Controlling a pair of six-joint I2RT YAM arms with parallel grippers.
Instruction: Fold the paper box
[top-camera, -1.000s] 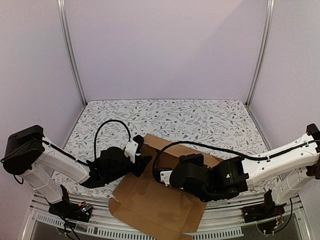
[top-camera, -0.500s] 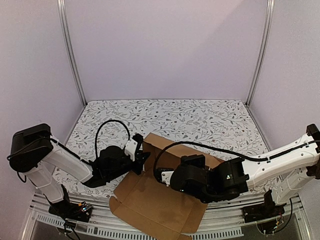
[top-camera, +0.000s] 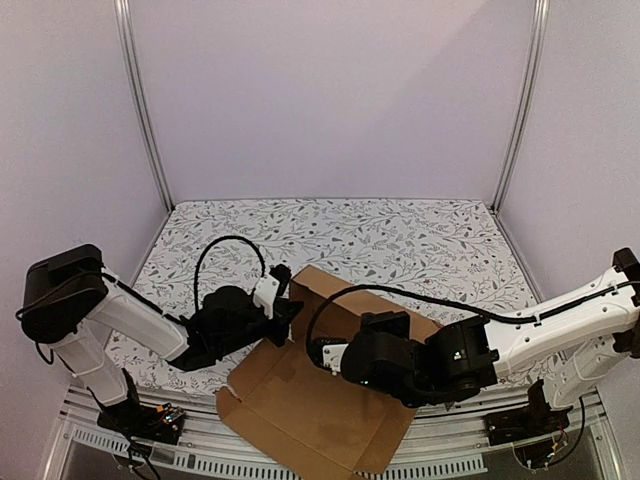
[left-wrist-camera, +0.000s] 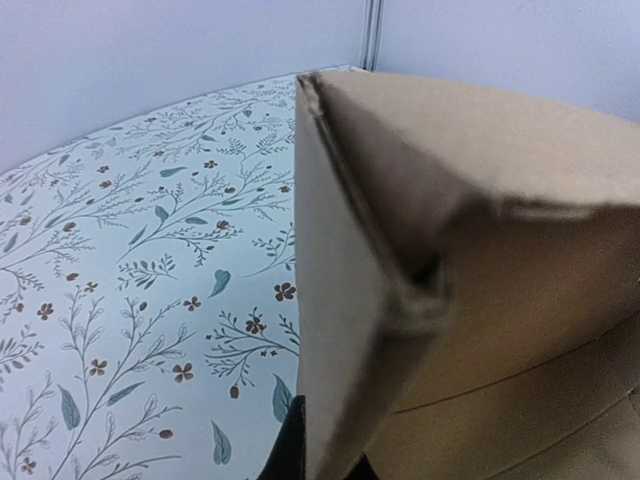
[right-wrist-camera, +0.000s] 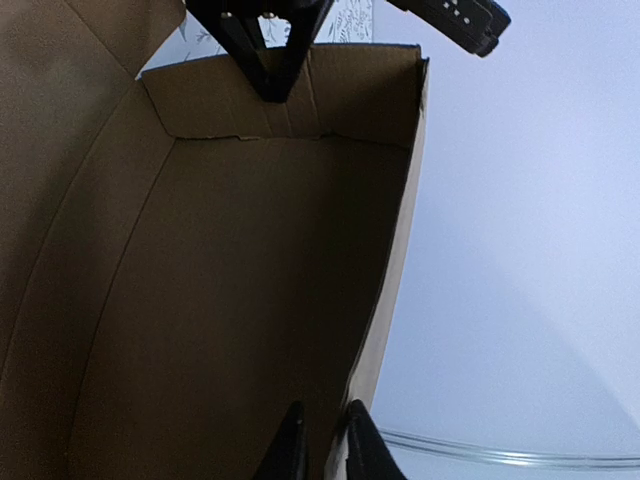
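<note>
The paper box (top-camera: 310, 400) is plain brown cardboard, partly folded, lying at the table's near middle with its near flap over the front edge. My left gripper (top-camera: 283, 312) is shut on the box's raised left wall. In the left wrist view that wall's corner (left-wrist-camera: 480, 250) fills the right half of the frame and only the dark fingertips (left-wrist-camera: 290, 455) show at the bottom. My right gripper (right-wrist-camera: 322, 450) is slightly open around the edge of another upright wall (right-wrist-camera: 200, 280). From above it (top-camera: 325, 352) sits at the box's top edge under the arm's black body. The left gripper (right-wrist-camera: 270, 60) shows at the far wall.
The table has a white floral cover (top-camera: 400, 240). Lilac walls and two metal posts (top-camera: 145, 110) close the back and sides. A metal rail (top-camera: 450, 460) runs along the front edge. The left arm's black cable (top-camera: 215, 250) loops above the table.
My left gripper has closed on the box's left wall. The near flap has shifted a little left. The right arm has barely moved.
</note>
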